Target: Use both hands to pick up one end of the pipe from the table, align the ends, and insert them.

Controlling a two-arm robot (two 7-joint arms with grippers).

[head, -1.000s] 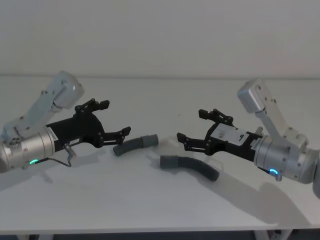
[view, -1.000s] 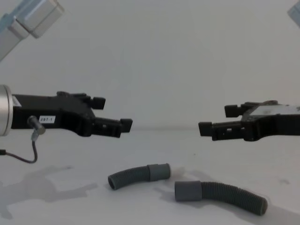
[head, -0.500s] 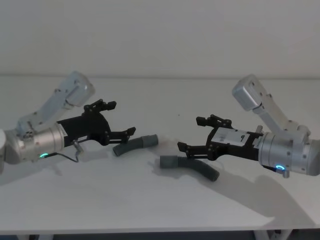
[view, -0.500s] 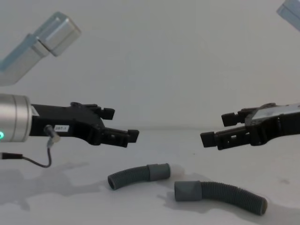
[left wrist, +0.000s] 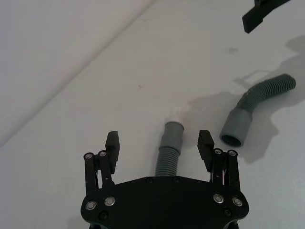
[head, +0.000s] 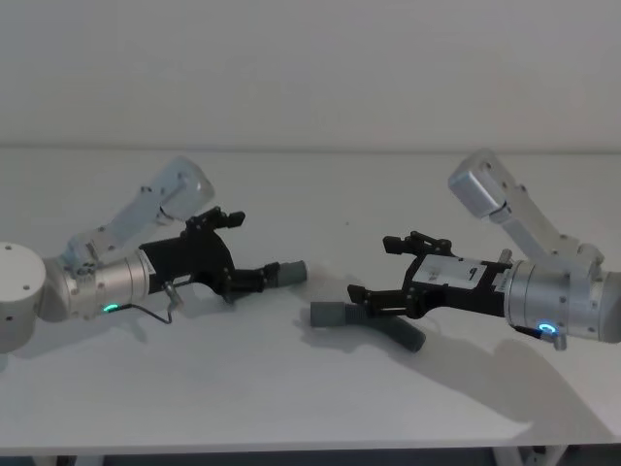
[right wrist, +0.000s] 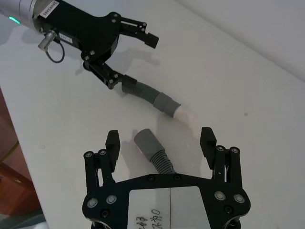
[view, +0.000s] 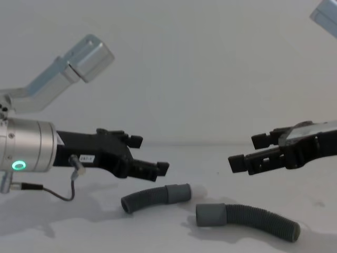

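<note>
Two hose pieces lie apart on the table, cuffs facing each other. Head view: the left gripper is spread open over the shorter hose; the right gripper is spread open over the longer hose. Left wrist view: the shorter hose lies between the fingers, ribbed end nearest. Right wrist view: the longer hose's cuff lies between the fingers. Chest view: both grippers hover above the hoses, not touching.

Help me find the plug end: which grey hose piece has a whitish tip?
The shorter dark grey corrugated hose piece, by the left claw; the longer piece's cuff is plain grey.
</note>
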